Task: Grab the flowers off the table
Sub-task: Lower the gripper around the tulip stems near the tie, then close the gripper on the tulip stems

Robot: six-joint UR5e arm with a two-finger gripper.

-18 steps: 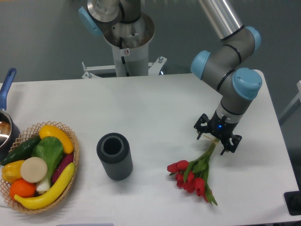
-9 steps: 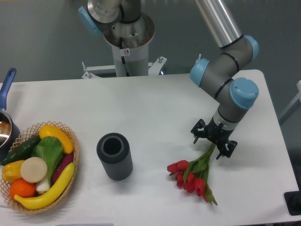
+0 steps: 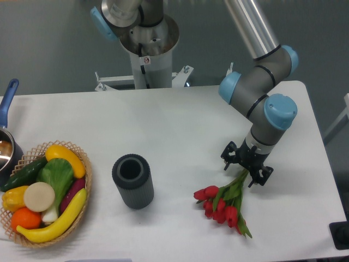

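- The small bunch of red tulips with green leaves and thin green stems (image 3: pixel 223 204) lay flat on the large white tabletop with rounded corners (image 3: pixel 180 136), toward its front right part.
- Its long axis ran on a diagonal: the stem ends pointed up and to the right in the camera view, toward the arm, and the red heads fanned out down and to the left, some trailing toward the front edge.
- The black two-finger gripper (image 3: pixel 246 165) sat low over the stem end, fingers pointing down, with the stems emerging from just beneath it.
- That placement made sense as a grasp choice: the stems are the narrow, firm part of the bunch, while the blooms are bulky and easily crushed.
- The fingers looked set to either side of the stems, but whether they had actually clamped on them could not be told from this view.
- The bunch rested on the tabletop, so the lift looked not yet done.
- A dark grey ribbed cylindrical cup (image 3: pixel 132 180) stood upright well to the left of the blooms, and a woven basket of plastic fruit and vegetables (image 3: pixel 43 194) sat at the far left, both apart from the work.
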